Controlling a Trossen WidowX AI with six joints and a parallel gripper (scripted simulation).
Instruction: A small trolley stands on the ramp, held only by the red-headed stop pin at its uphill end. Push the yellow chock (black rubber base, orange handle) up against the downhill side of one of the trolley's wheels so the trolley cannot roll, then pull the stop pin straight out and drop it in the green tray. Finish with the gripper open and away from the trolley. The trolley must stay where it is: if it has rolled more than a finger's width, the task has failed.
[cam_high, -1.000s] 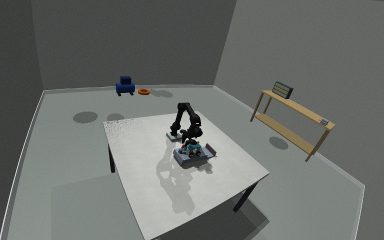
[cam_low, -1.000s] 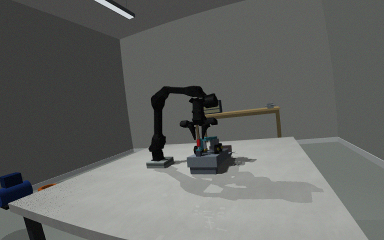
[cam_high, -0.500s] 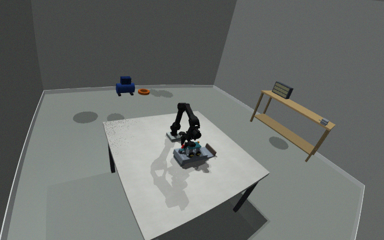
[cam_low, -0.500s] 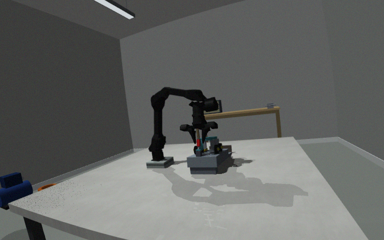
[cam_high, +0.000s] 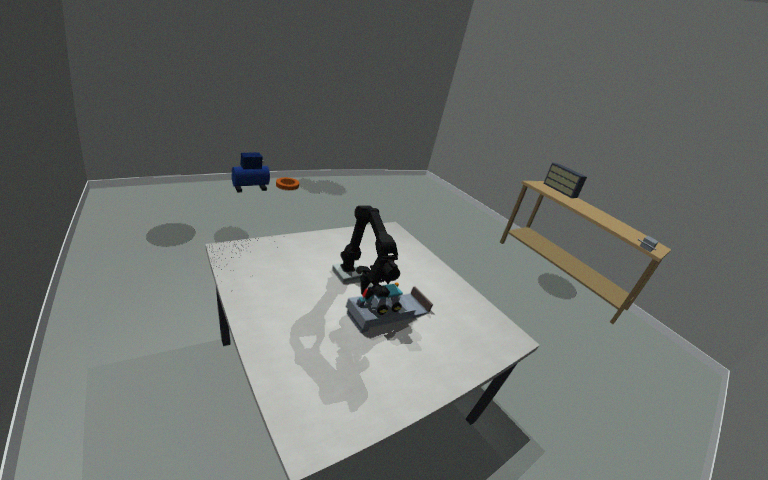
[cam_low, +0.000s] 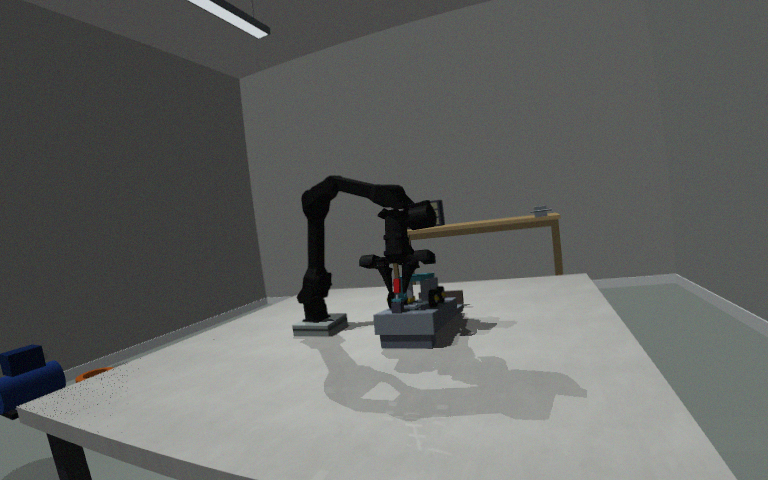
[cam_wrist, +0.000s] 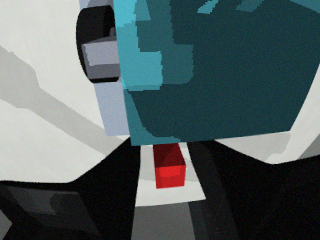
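The teal-topped trolley (cam_high: 391, 290) (cam_low: 421, 276) (cam_wrist: 225, 100) stands on the blue-grey ramp (cam_high: 368, 326) (cam_low: 404, 324) (cam_wrist: 113, 116). The red-headed stop pin (cam_high: 365, 292) (cam_low: 396, 284) (cam_wrist: 170, 176) stands upright at its uphill end. My gripper (cam_low: 397, 298) (cam_wrist: 163, 137) points down with its fingers partly open, one on each side of the red head; gaps show beside the head in the wrist view. A small orange spot, probably the chock handle (cam_high: 397, 284), shows behind the trolley; the chock's body and its contact with a wheel are hidden. I cannot make out the green tray.
A brown end board (cam_high: 421, 300) (cam_low: 455, 296) stands at the ramp's low end. The arm's base plate (cam_high: 344, 273) (cam_low: 320, 326) is beside the ramp on the white table (cam_high: 441, 362) (cam_low: 226, 390). The trolley's body is very close to the fingers.
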